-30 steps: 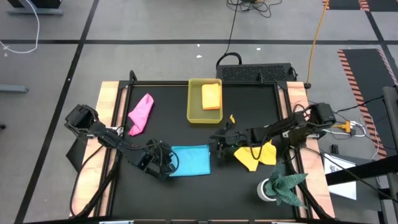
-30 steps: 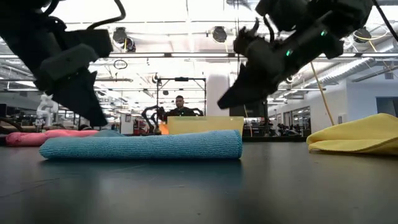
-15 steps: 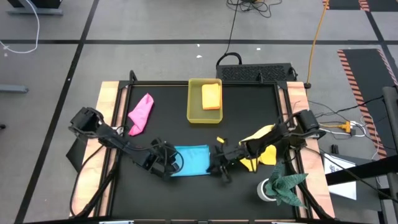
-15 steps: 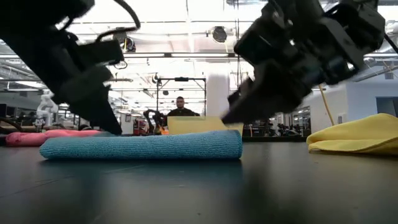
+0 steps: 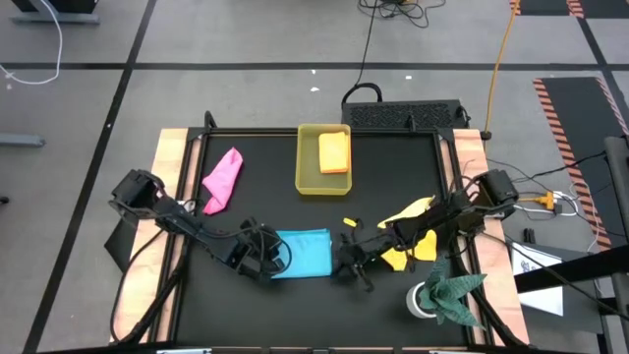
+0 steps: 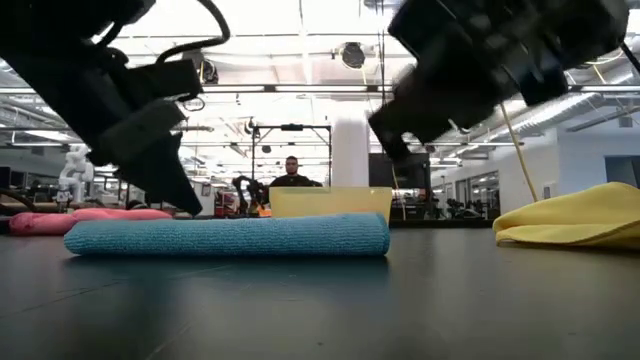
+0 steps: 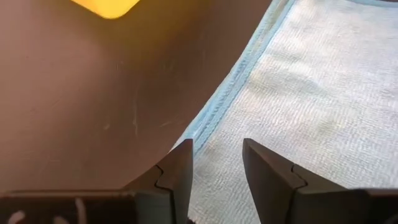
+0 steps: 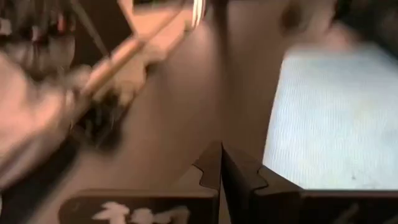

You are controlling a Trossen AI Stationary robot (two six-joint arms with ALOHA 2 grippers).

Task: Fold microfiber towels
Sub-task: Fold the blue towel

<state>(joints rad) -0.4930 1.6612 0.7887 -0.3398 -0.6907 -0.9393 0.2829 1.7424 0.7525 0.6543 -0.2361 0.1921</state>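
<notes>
The light blue towel (image 5: 307,253) lies folded flat on the black table, a low roll in the low view (image 6: 230,235). My left gripper (image 5: 267,258) stands open at its left end, fingers slanting down over the hemmed edge (image 7: 214,118). My right gripper (image 5: 348,265) is shut with nothing between its fingers, just off the towel's right edge and above the table (image 6: 395,140). The yellow towel (image 5: 405,251) lies crumpled under my right arm. Flat on the table at the far left lies the pink towel (image 5: 222,180). The orange towel (image 5: 335,151) rests in the yellow tray (image 5: 307,169). My left gripper has its two open fingers (image 7: 180,168) over the blue towel's left end, beside the hem, slanting down from the table's left. I cannot tell whether the tips touch the cloth. The towel lies flat and undisturbed.
A green-leaved plant stands in a white pot at the near right corner. Wooden rails (image 5: 177,167) border the black mat on the left and right. A person (image 6: 291,172) stands far behind the table.
My right gripper has swung from the far side of the blue towel's right end toward the table's near edge, along that end, and has tipped closer to level. My left gripper has sunk a little onto the towel's left end. The blue towel has not moved.
</notes>
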